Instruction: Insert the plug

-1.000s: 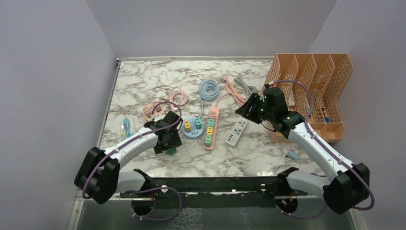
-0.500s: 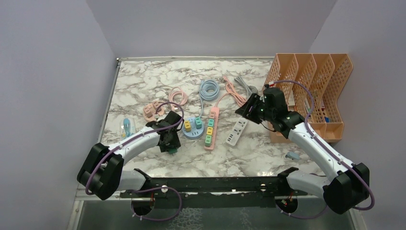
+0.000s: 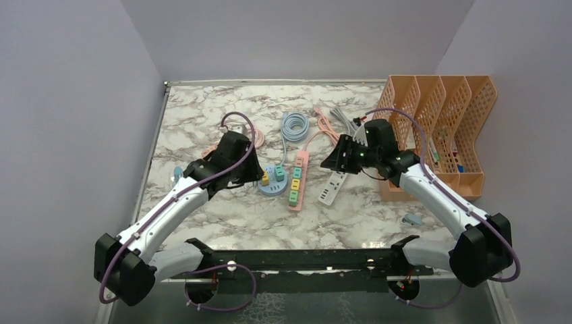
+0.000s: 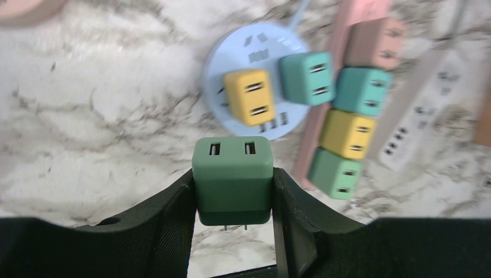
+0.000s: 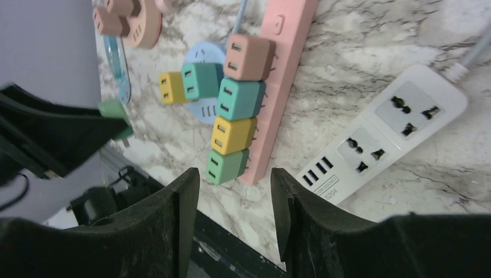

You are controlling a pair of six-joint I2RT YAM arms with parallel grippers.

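My left gripper (image 4: 233,200) is shut on a dark green cube plug (image 4: 233,174) and holds it above the marble, prongs pointing down. It hangs just near of a round light-blue socket hub (image 4: 263,40), which carries a yellow and a teal plug. In the top view the left gripper (image 3: 251,172) is just left of the hub (image 3: 272,187). A pink power strip (image 3: 301,160) with several cube plugs lies right of the hub. My right gripper (image 5: 234,191) is open and empty, above the pink strip (image 5: 289,35) and a white power strip (image 5: 394,133).
An orange file organizer (image 3: 438,128) stands at the right edge. A coiled blue cable (image 3: 295,126), a pink cable (image 3: 253,135) and grey cables lie behind the strips. A pink round hub (image 3: 210,156) and a blue item (image 3: 177,174) lie at the left. A small grey object (image 3: 411,219) lies near right.
My left gripper has moved away from the near edge and up toward the round hub, carrying the green plug. My right gripper has shifted a little to the left.
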